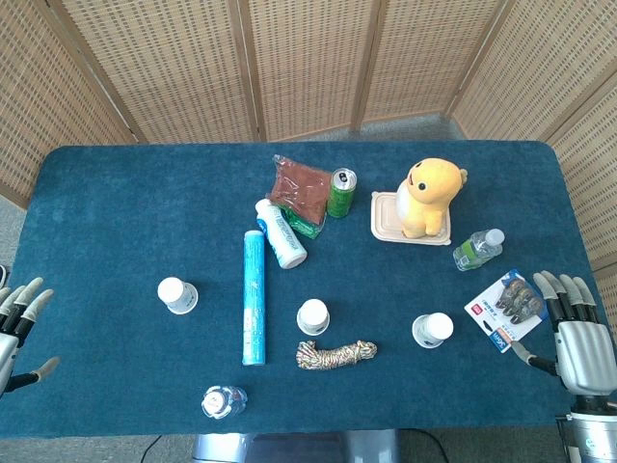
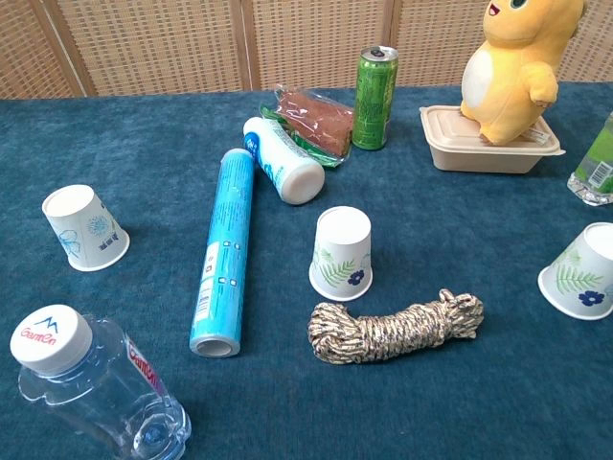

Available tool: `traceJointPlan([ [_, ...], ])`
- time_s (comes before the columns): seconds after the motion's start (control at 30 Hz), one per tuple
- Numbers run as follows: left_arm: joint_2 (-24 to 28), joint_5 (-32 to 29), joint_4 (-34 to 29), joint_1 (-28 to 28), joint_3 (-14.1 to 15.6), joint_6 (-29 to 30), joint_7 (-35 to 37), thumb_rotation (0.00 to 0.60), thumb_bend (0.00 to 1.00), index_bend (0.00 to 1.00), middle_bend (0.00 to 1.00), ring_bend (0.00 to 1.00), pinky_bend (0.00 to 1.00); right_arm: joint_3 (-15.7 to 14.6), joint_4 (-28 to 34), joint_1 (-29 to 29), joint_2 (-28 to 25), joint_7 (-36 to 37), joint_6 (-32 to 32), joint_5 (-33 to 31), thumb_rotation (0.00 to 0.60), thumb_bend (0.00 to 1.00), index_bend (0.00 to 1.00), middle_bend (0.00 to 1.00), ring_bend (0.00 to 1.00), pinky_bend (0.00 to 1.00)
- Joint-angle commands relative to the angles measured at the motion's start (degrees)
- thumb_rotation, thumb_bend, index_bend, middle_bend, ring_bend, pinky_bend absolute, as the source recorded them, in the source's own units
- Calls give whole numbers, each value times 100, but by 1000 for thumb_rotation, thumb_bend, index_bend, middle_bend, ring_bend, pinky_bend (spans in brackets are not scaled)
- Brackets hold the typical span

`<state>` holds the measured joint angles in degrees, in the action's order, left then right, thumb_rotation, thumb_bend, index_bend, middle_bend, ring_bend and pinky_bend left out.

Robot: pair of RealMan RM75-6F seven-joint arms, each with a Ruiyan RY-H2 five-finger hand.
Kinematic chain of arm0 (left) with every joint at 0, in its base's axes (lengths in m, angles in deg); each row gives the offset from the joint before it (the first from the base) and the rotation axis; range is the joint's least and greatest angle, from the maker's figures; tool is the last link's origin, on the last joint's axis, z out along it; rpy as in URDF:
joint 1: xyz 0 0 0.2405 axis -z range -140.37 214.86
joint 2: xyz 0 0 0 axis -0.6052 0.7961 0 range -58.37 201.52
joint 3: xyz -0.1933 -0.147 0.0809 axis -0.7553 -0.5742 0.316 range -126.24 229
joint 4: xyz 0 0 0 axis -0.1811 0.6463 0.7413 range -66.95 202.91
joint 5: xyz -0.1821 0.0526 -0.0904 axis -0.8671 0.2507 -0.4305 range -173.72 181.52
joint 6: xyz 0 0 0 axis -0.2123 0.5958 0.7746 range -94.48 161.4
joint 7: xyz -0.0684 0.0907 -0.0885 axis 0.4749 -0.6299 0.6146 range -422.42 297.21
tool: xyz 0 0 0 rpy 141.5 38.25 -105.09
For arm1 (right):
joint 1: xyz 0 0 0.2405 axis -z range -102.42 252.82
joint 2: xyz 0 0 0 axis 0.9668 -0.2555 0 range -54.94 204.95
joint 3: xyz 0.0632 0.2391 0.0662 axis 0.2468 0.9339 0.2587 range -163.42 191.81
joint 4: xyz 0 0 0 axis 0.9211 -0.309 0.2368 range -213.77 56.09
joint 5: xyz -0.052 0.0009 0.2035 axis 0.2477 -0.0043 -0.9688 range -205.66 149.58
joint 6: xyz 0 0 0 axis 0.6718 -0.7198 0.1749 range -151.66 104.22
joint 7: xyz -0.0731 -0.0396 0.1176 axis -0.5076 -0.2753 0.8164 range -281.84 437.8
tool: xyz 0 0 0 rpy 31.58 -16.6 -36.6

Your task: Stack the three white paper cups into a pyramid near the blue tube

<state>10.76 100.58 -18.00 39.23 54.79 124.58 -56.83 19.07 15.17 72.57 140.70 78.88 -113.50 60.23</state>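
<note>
Three white paper cups stand upside down on the blue cloth: one left of the tube [image 1: 177,295] [image 2: 84,227], one in the middle [image 1: 312,315] [image 2: 341,253], one to the right [image 1: 433,330] [image 2: 581,271]. The blue tube [image 1: 254,295] [image 2: 222,248] lies lengthwise between the left and middle cups. My left hand [image 1: 17,323] rests at the table's left edge, fingers spread, holding nothing. My right hand [image 1: 576,333] sits at the right edge, fingers apart and empty. Neither hand shows in the chest view.
A coiled rope [image 1: 335,355] [image 2: 397,327] lies just in front of the middle cup. A water bottle [image 1: 224,400] [image 2: 92,385] stands near the front edge. A white bottle [image 1: 281,233], snack bag [image 1: 301,185], green can [image 1: 341,192], plush toy on a box [image 1: 427,200], small bottle [image 1: 477,249] and card pack [image 1: 508,308] sit behind and right.
</note>
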Motion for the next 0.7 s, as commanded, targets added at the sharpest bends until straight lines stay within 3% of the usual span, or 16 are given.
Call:
traceJointPlan([
  [0.03,-1,6,0,-4,1,7,-15,600,222,0,0,0,0,-7,-16,-6,6,16,31,-18,600,107,0,0,0,0],
  [0.7,66,22,-56,-17,8,48,83,600,221,0,0,0,0,-70,73,-21,-5,-53,35,117,600,108,0,0,0,0],
])
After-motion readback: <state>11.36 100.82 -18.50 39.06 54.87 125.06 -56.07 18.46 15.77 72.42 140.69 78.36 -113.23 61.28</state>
